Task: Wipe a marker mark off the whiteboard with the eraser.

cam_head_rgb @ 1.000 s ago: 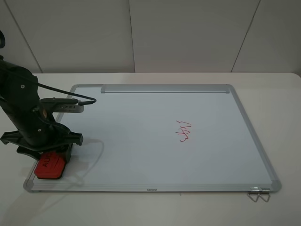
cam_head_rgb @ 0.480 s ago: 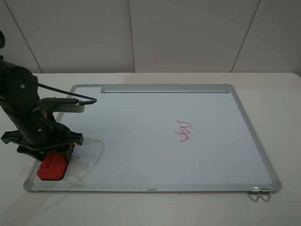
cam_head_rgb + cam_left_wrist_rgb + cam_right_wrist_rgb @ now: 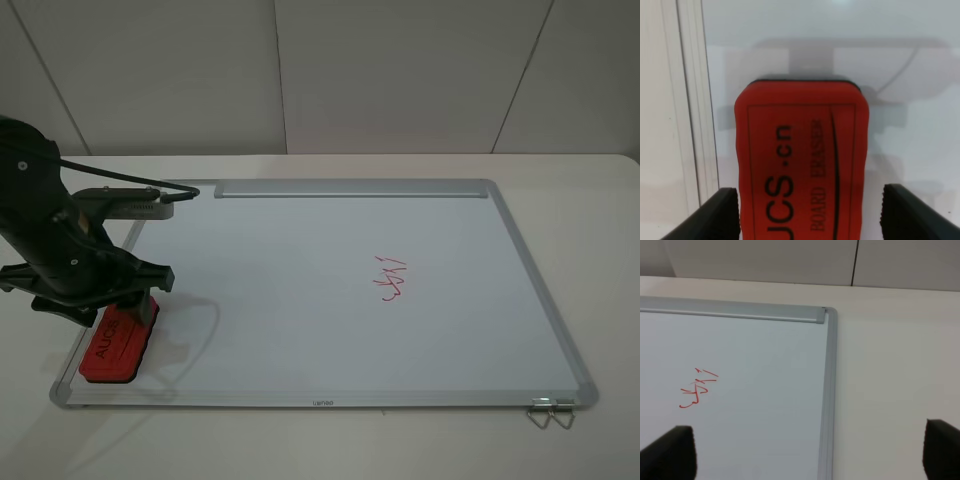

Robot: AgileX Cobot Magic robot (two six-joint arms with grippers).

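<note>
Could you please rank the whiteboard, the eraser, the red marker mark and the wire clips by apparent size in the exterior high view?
1. whiteboard
2. eraser, partly hidden by the left gripper
3. marker mark
4. wire clips, close to the mark in size, so this order is unsure.

My overhead feed is bright and even, sharp throughout, with light from above. The left arm casts a soft grey shadow across the whiteboard [image 3: 330, 290] by its near-left corner. In the left wrist feed the eraser [image 3: 802, 165] sits close and slightly soft, shadow behind it. My right wrist feed is clear, its pincer fingertips [image 3: 670, 452] blurred dark.
</note>
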